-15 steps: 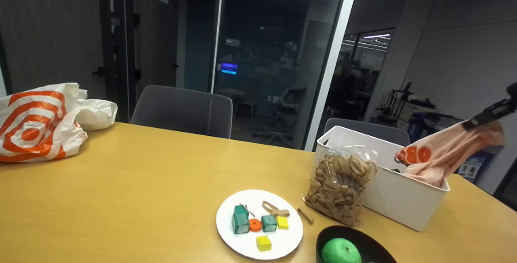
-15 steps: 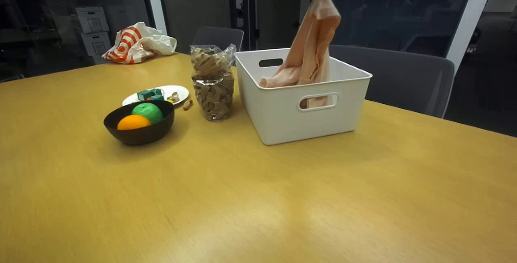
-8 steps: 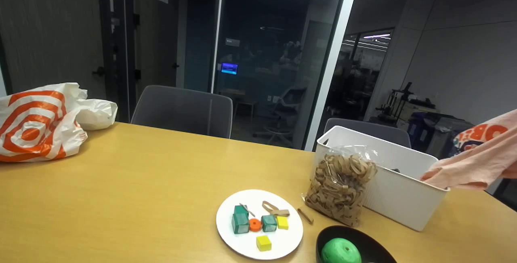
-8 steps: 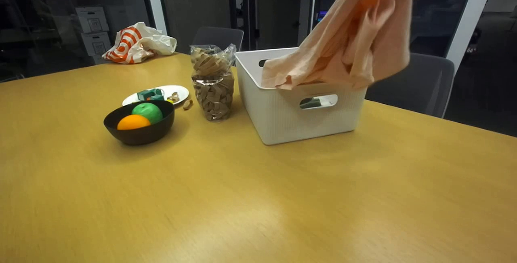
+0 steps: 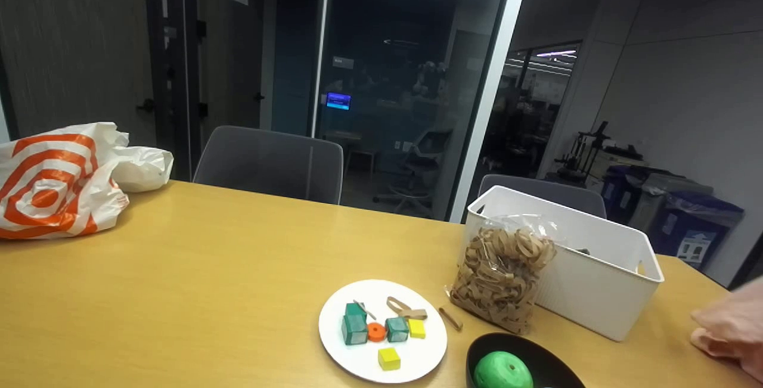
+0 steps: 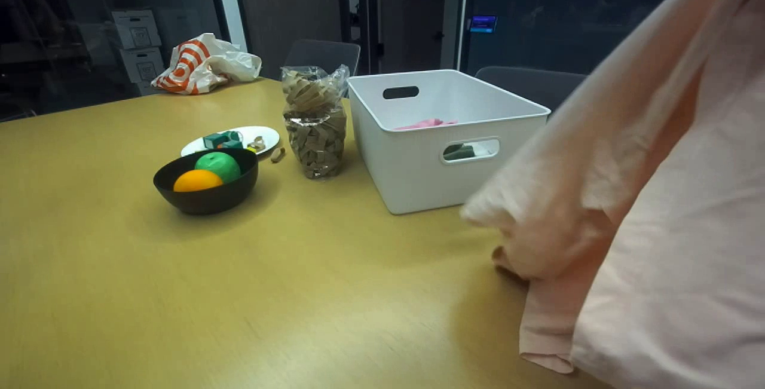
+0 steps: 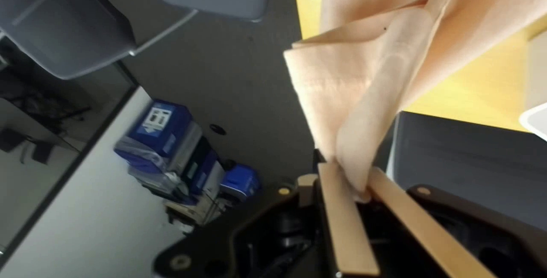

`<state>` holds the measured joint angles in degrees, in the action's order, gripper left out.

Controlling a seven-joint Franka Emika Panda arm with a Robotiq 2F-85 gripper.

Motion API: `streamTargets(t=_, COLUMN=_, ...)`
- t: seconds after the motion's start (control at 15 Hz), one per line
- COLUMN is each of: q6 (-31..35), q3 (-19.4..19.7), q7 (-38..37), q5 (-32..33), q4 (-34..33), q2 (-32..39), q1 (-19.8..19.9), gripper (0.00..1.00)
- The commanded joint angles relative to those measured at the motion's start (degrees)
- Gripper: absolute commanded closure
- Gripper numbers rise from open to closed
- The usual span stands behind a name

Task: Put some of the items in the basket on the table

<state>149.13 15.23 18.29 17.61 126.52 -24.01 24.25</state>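
Note:
A white basket stands on the yellow table in both exterior views [image 5: 596, 298] [image 6: 412, 168]. A light pink cloth [image 6: 651, 227] hangs beside the basket, outside it, with its lower folds close to or on the table; it also shows at the edge of an exterior view [image 5: 736, 328]. In the wrist view my gripper [image 7: 352, 173] is shut on a bunched end of the cloth [image 7: 329, 86]. The gripper is out of view in both exterior views. Inside the basket a brighter pink item [image 6: 427, 123] and a dark green item [image 6: 459, 152] partly show.
A clear bag of brown strips [image 5: 503, 278] stands against the basket. A white plate [image 5: 340, 355] with small blocks and a black bowl [image 6: 206, 201] with a green and an orange fruit are beside it. A Target bag [image 5: 53, 185] lies farther off. Chairs [image 5: 268, 161] line the table.
The cloth has been drawn up out of the basket, over its near end, and carried over the table beside it. The gripper has left the exterior views with it.

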Motion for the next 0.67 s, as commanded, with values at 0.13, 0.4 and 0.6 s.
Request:
streamTargets(t=0.13, q6=-2.1, q3=-2.4, q7=-15.2, q5=11.4, q4=1.8, q2=0.0, q1=5.3, gripper=0.94)
streamTargets(t=0.4, q6=2.2, q3=-1.0, q7=-11.5, q5=6.0, q4=2.7, q2=2.6, q1=-1.9, gripper=0.94)
streamTargets(t=0.6, q6=7.8, q3=-0.5, q7=-8.0, q5=-0.6, q4=2.9, q2=6.4, q1=-9.4, gripper=0.92)
